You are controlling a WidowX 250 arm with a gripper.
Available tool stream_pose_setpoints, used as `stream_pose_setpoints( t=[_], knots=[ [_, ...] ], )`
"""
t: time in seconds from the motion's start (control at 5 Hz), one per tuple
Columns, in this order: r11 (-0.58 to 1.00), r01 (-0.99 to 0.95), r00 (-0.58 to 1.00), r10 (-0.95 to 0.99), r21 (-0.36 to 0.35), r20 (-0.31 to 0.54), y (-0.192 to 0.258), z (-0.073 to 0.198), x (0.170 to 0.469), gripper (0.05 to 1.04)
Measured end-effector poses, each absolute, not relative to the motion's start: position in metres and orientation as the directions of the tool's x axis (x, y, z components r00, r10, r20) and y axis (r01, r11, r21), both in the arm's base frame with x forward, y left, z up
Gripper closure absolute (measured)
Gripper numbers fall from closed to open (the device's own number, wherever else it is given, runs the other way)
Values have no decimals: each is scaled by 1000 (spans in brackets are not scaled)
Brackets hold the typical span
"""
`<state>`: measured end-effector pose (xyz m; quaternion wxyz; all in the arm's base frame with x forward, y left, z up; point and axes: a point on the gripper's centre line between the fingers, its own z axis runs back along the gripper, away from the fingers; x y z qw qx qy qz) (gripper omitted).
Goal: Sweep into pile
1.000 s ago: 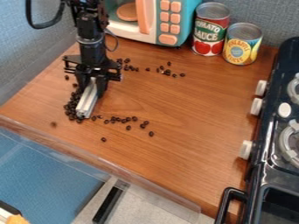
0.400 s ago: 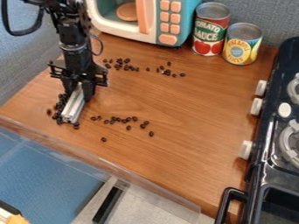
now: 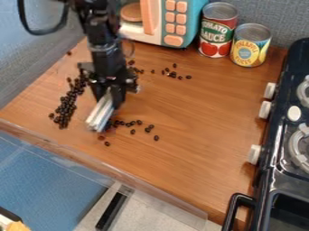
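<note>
The black gripper (image 3: 110, 94) hangs over the left part of the wooden table, shut on a silver-grey bar (image 3: 101, 113) that slants down toward the front. Left of the bar, dark beans (image 3: 65, 107) form a long narrow heap. More beans (image 3: 133, 123) lie scattered just right of the bar's lower end, a few of them by its tip. Toward the back, another loose group of beans (image 3: 174, 74) is spread out, with some beside the arm and partly hidden by it.
A toy microwave (image 3: 175, 22) stands at the back, beside a tomato sauce can (image 3: 217, 30) and a pineapple can (image 3: 250, 45). A black toy stove (image 3: 283, 135) lines the right side. Along the table's front edge runs a clear plastic rim (image 3: 109, 167).
The gripper first moved left with the bar, pushing the left beans a little, then came back right. The bar now stands right of that heap, near the front scattered beans.
</note>
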<state>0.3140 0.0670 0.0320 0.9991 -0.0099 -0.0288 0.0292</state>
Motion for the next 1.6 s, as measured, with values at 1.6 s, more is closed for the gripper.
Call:
stream_pose_setpoints(
  t=[1.6],
  knots=[
    [964, -243, 968, 248, 105, -46, -43, 6, 429, 699]
  ],
)
